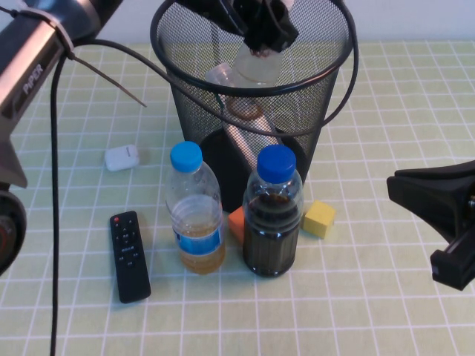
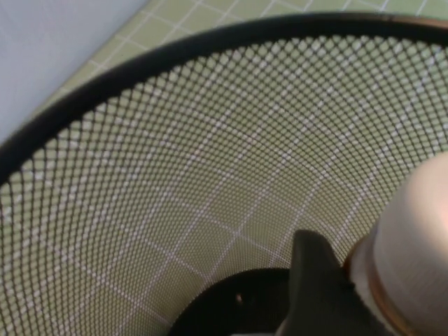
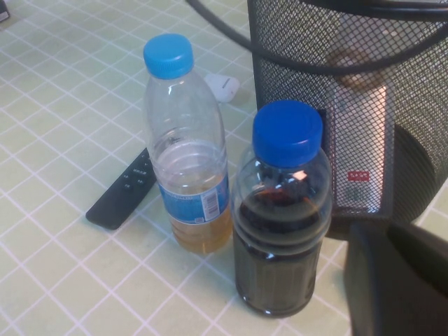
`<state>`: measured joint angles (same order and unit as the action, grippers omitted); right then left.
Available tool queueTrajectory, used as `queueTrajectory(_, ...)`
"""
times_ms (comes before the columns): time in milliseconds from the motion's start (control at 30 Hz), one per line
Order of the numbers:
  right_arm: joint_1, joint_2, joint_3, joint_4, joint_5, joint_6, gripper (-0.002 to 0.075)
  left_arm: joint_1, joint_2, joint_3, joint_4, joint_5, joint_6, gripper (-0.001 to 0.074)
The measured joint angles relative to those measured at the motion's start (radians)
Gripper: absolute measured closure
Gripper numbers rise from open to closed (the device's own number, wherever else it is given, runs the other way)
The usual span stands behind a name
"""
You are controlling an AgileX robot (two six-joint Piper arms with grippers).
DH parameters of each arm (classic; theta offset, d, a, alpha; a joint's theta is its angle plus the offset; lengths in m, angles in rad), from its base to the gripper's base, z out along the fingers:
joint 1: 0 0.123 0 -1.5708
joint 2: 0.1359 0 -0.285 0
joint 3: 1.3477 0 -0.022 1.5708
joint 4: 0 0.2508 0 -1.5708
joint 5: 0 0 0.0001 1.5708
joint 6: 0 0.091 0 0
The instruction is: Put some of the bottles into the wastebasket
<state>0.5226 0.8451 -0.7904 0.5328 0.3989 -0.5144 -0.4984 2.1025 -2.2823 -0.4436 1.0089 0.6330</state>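
Toward the left edge of the bench lie a small white case (image 1: 121,157) and, nearer the front, a black remote (image 1: 130,256), both well apart from the work and untouched.

Next comes the paler blue-capped bottle (image 1: 196,210), upright and partly filled with amber liquid, with the dark blue-capped bottle (image 1: 273,213) just beside it. They stand in front of the wastebasket (image 1: 185,104), probably waiting their turn. An orange block (image 1: 236,223) peeks between them, and a yellow block (image 1: 318,219) sits by the dark bottle's far side.

The wastebasket stands at the middle of the bench toward the back edge. One bottle already leans inside it (image 1: 237,111), seen through the mesh. The left gripper (image 1: 261,31) hangs over the bin's mouth, clamped on a clear bottle (image 1: 256,68) that dangles below the rim; holding it inside the ring means it should fall into the basket and not bounce onto the bench. My guess is the release is the step in hand.

By the right edge the right gripper (image 1: 438,215) is parked high, spread wide, with nothing between its prongs.
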Motion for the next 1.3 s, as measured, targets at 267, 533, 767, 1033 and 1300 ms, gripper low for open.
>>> queueTrajectory(267, 0.000, -0.002, 0.000, 0.000, 0.004, 0.000, 0.0726, 0.000, 0.005, -0.002, 0.049, 0.072, -0.082, 0.0304)
queueTrajectory(533, 0.000, -0.028, -0.003, 0.000, 0.004, 0.025, 0.0726, 0.000, -0.037, -0.002, 0.102, 0.124, -0.160, 0.0290)
queueTrajectory(767, 0.000, -0.069, -0.003, 0.000, 0.040, 0.073, 0.0726, 0.000, -0.172, -0.002, 0.106, 0.189, -0.178, 0.0500)
queueTrajectory(1033, 0.000, -0.100, -0.003, -0.002, 0.095, 0.130, 0.0726, 0.000, -0.381, 0.060, 0.106, 0.251, -0.188, 0.0726)
queueTrajectory(1300, 0.000, -0.098, -0.042, -0.013, 0.104, 0.130, 0.0726, 0.000, -0.665, 0.249, 0.249, 0.258, -0.244, 0.0736)
